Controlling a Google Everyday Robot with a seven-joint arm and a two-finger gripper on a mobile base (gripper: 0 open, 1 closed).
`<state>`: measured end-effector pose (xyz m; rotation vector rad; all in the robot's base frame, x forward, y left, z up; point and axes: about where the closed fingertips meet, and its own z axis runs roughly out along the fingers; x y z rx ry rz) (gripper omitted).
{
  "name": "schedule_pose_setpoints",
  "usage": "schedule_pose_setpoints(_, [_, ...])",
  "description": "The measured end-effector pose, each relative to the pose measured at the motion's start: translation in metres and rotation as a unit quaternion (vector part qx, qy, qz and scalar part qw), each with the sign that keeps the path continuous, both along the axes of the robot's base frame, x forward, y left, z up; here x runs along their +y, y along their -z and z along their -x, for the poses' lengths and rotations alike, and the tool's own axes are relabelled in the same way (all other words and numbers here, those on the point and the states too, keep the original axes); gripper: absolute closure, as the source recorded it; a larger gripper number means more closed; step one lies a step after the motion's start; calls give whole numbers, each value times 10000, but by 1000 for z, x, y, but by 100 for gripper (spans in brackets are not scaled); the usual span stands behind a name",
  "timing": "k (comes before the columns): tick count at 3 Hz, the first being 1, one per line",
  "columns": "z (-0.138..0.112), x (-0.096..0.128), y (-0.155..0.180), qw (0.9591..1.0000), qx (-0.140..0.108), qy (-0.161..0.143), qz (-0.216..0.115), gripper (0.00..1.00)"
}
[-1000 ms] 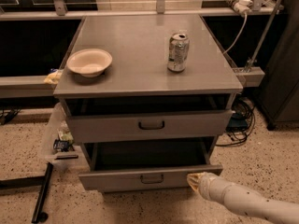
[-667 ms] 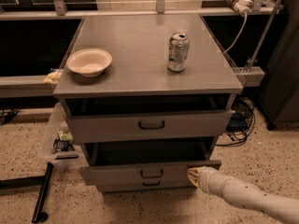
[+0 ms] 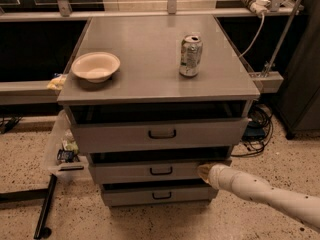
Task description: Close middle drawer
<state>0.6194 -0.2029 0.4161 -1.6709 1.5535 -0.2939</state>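
The middle drawer (image 3: 150,172) is the second of three grey fronts in the cabinet, with a small dark loop handle (image 3: 161,170) at its centre. A narrow dark gap shows above its front, and it stands slightly forward of the bottom drawer (image 3: 160,195). My gripper (image 3: 204,171), at the end of a white arm coming in from the lower right, rests against the right end of the middle drawer's front. The top drawer (image 3: 160,134) above has a bigger black handle and also shows a dark gap above it.
A cream bowl (image 3: 95,66) and a drink can (image 3: 190,55) stand on the cabinet top (image 3: 150,79). A clear bag of items (image 3: 62,146) and a black stand leg (image 3: 45,209) lie left of the cabinet. Cables (image 3: 257,129) lie on the floor at the right.
The middle drawer has slid back into the cabinet with my gripper following it inward. The bottom drawer's front, hidden before, now shows.
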Motion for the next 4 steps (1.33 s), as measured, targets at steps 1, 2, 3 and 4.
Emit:
schedule_pose_setpoints(1, [6,4,-2,10000,73,-39,-43,100])
schedule_pose_setpoints(2, [43,13,-22,9989,372,-172,-206,100])
schedule_pose_setpoints(3, [105,12,-45,9939,1023,-209,-341,100])
schedule_pose_setpoints(4, [125,11,-52,9913,1244,-274,-321,89])
